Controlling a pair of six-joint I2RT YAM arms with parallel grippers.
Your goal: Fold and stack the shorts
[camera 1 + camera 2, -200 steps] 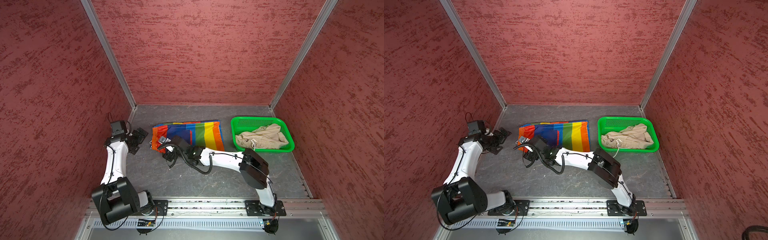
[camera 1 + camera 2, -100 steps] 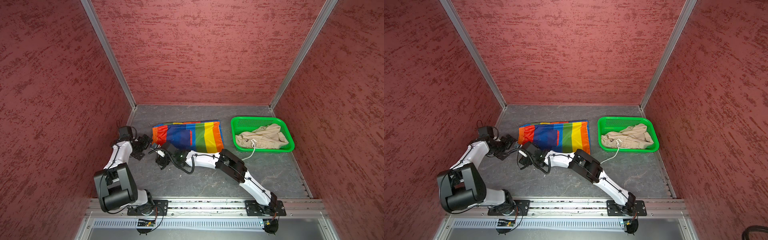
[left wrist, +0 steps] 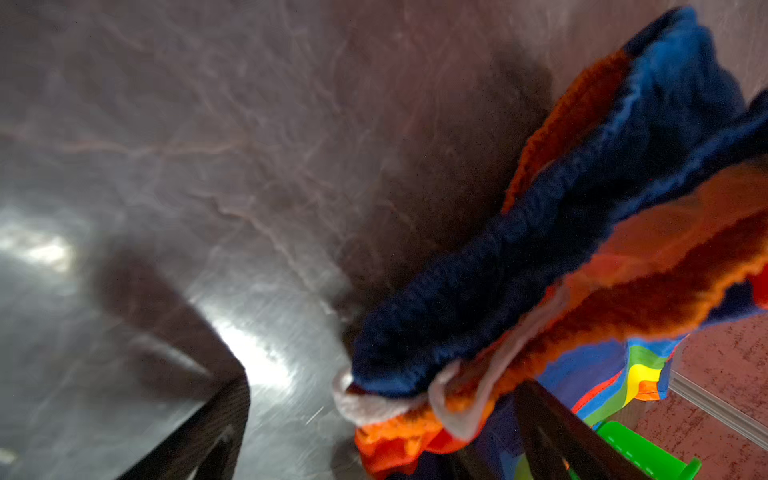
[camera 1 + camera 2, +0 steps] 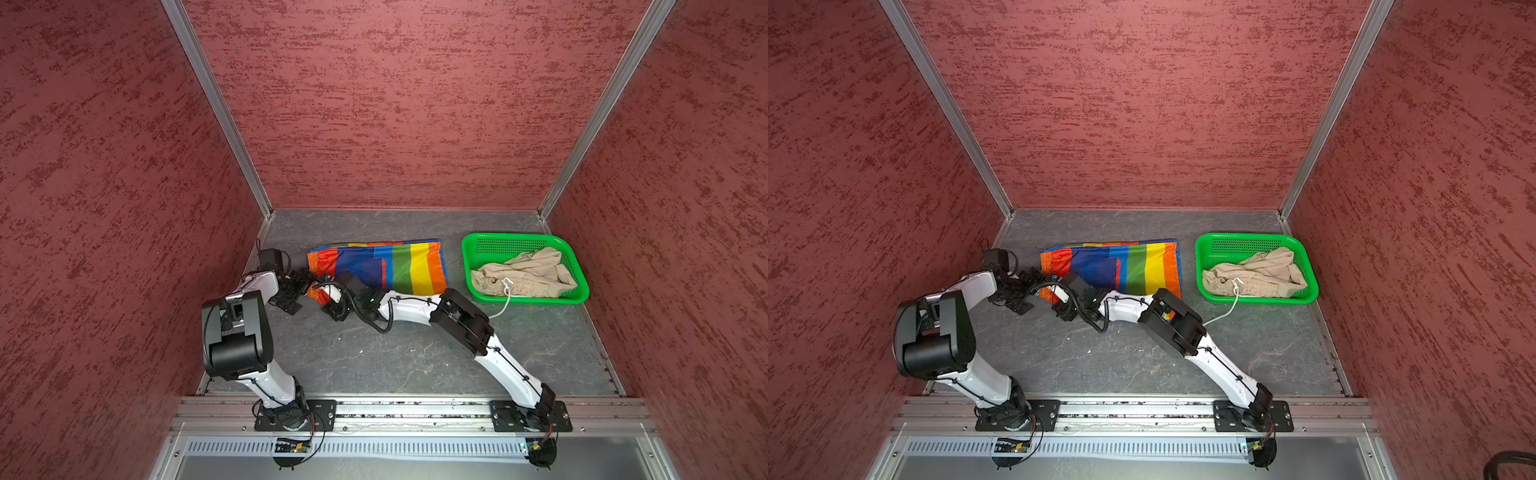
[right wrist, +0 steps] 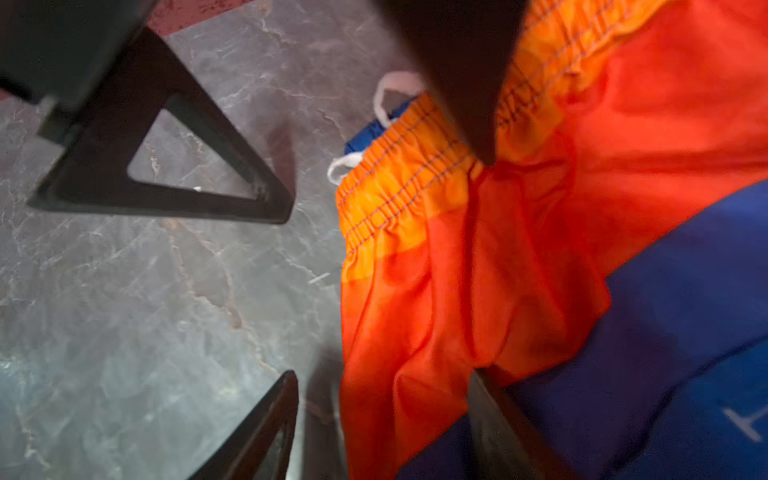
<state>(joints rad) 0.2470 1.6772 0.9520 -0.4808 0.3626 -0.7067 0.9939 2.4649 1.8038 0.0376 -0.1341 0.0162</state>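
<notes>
The left hand (image 4: 300,291) stands wide open and grips nothing. In the left wrist view its two dark fingers (image 3: 216,424) are far apart, and the bunched waistband corner of the rainbow-striped shorts (image 3: 540,249) lies between them, close against one finger and clear of the other.

The right hand (image 4: 330,300) reaches across to meet the left hand at that same corner. In the right wrist view its fingers (image 5: 270,424) are partly open. The orange-red cloth of the rainbow-striped shorts (image 5: 519,270) lies in the gap, its edge just short of one finger, so it has no firm hold. Beyond these fingertips, one finger of the left hand rests over the orange elastic band and its other finger sits on the bare tabletop (image 5: 124,311). A white drawstring loop (image 5: 386,87) shows beside them.

In both top views the rest of the rainbow-striped shorts (image 4: 1133,266) spreads flat away from the two hands, behind the right forearm. Well beyond the right elbow, the beige shorts (image 4: 528,272) lie crumpled in the green basket (image 4: 511,237). Their white cord (image 4: 505,301) trails over the rim onto the tabletop (image 4: 395,353).
</notes>
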